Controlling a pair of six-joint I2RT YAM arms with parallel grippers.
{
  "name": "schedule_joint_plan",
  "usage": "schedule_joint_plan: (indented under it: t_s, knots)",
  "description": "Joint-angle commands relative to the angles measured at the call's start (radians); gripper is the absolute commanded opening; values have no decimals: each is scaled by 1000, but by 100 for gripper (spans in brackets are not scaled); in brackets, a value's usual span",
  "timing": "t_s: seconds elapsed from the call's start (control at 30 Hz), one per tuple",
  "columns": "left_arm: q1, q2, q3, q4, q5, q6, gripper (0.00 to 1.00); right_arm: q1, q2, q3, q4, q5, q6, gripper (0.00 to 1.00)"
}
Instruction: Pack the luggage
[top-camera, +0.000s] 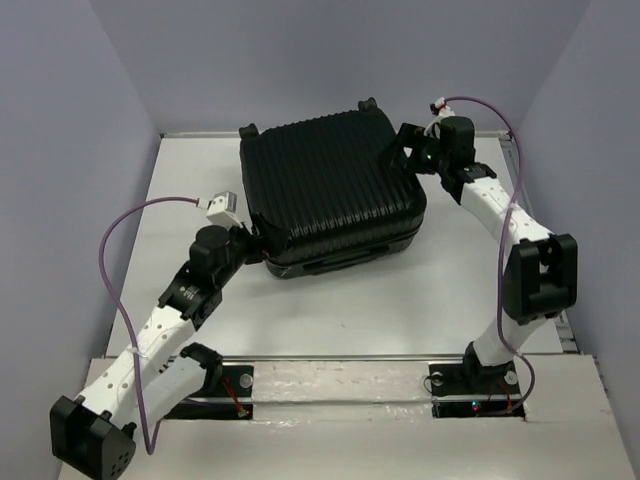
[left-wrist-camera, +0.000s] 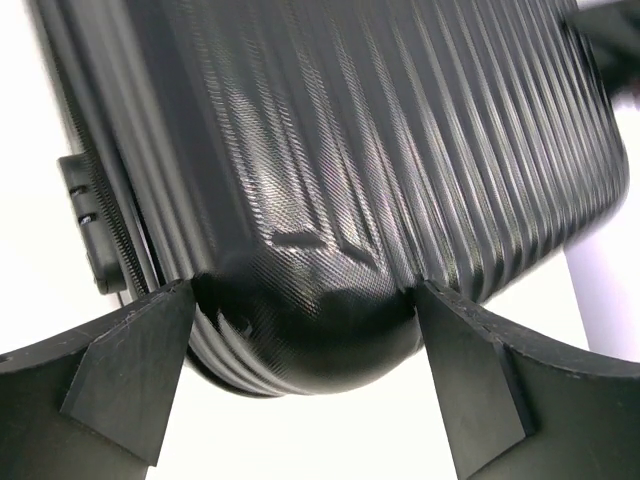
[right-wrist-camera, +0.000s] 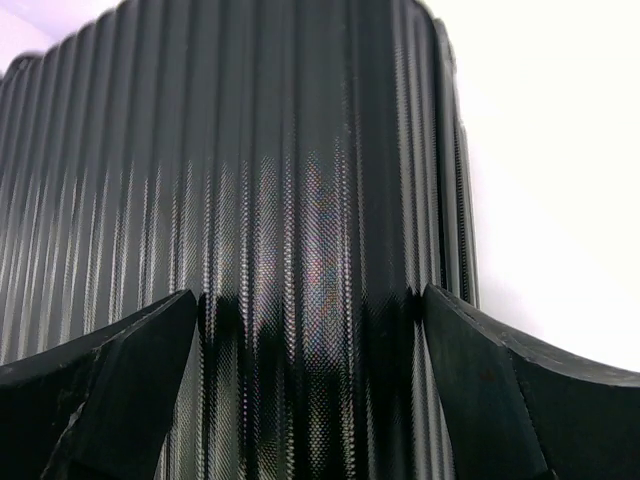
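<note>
The left arm (top-camera: 150, 340) reaches forward from its base, elbow low, wrist level with the near left corner of the luggage (top-camera: 335, 190). The left hand (top-camera: 255, 240) is spread wide, its fingers (left-wrist-camera: 130, 370) flanking that corner. The right arm (top-camera: 500, 215) rises, folds at a high elbow and stretches to the middle of the luggage's right side. The right hand (top-camera: 405, 150) is also spread, fingers (right-wrist-camera: 480, 390) over the ribbed shell.
</note>
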Motion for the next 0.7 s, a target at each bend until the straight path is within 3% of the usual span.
schedule_joint_plan:
  t_s: [0.0,0.2,0.27,0.3,0.33,0.57,0.67]
  knots:
    - [-252,-16,-33,58,-60,-69,99,76,173,147,-36,-389,-7,96]
    - [-456,30,-28,124,-160,-134,99,85,343,390,-57,-515,39,96]
    - [-516,51,16,126,-205,-117,99,85,441,554,-106,-548,60,97]
    - [-525,56,32,124,-219,-107,99,85,471,675,-155,-549,63,97]
    - [-525,58,53,117,-232,-93,99,85,497,676,-166,-549,69,98]
    - [-525,91,205,84,-250,-31,99,51,608,1170,-204,-568,194,100]
    - [-525,117,233,83,-235,-25,99,27,551,1233,-201,-566,200,100]
